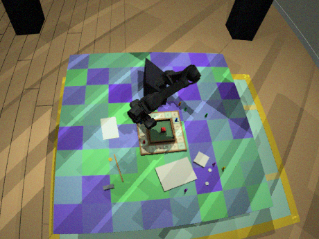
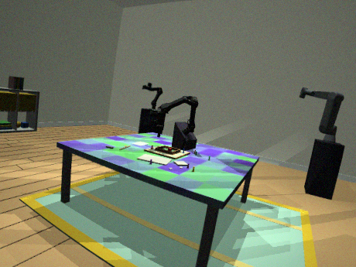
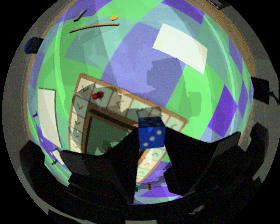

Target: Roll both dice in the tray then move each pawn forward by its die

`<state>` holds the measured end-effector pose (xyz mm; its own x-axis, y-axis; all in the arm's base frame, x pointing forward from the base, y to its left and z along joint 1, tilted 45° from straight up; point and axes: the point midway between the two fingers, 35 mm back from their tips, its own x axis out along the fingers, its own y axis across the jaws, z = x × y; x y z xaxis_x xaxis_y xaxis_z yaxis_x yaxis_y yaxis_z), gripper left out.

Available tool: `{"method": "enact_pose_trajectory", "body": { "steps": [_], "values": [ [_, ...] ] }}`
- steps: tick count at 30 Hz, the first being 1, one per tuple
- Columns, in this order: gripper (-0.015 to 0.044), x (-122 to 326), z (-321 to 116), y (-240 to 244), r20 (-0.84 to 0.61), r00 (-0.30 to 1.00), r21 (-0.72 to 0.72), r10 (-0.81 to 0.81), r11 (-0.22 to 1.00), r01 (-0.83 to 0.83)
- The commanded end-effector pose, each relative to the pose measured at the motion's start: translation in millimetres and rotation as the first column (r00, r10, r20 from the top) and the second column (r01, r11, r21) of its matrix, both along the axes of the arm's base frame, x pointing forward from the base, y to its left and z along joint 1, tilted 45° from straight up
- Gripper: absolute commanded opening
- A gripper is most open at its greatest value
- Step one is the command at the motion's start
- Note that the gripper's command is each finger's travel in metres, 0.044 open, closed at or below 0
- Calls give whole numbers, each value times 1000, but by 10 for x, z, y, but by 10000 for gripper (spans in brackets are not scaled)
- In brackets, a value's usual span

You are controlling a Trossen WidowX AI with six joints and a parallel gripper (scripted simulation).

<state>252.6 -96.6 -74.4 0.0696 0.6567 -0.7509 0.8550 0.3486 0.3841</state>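
From left to right in the top view, we record a white card [image 1: 109, 128] [image 3: 180, 48] lying flat; the red pawn [image 1: 143, 141] [image 3: 98, 95] on the board's [image 1: 152, 151] [image 3: 81, 81] left side; the gripper [image 1: 150, 124] [image 3: 150, 131], clamped on the blue die [image 3: 152, 134], above the tray's [image 1: 162, 142] [image 3: 88, 131] near-arm left corner; the red die [image 1: 163, 129] inside the tray; and the blue pawn [image 1: 176, 120] at the board's right.
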Motion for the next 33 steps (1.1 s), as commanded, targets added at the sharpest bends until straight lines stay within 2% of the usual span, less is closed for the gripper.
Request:
{"method": "enact_pose_trajectory", "body": {
  "steps": [1, 22, 27, 33],
  "values": [
    [0, 131, 98, 128, -53, 996, 8, -73, 997, 73],
    [0, 575, 487, 787, -338, 875, 22, -347, 926, 376],
    [0, 585, 498, 806, -347, 868, 22, -354, 923, 385],
    [0, 534, 427, 845, -338, 862, -124, -377, 926, 356]
  ]
}}
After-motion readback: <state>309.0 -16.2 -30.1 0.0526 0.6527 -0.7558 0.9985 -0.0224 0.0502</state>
